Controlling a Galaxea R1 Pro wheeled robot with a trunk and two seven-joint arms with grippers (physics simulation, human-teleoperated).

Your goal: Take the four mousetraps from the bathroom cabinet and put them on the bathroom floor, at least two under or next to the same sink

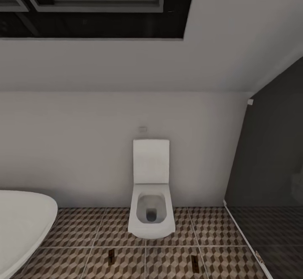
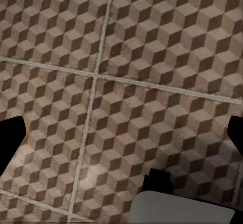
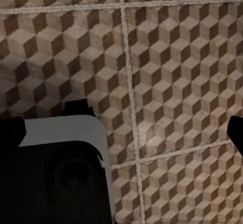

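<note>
Black left gripper (image 2: 121, 138): fingertips at opposite edges of the left wrist view, set wide apart, holding nothing, above the bathroom floor (image 2: 152, 57).
Black right gripper (image 3: 124, 133): fingertips likewise spread wide and empty, over cube-pattern tiles; a grey-and-black part of the robot (image 3: 55, 173) lies beneath.
Mousetraps: two small dark flat pieces, one (image 1: 111, 256) and another (image 1: 195, 263), lie well apart on the floor tiles before the toilet (image 1: 151, 211); detail too small to confirm.
Bathtub (image 1: 21, 224): white, at left.
Far side: white wall (image 1: 84, 144), dark skylight (image 1: 92, 1).
</note>
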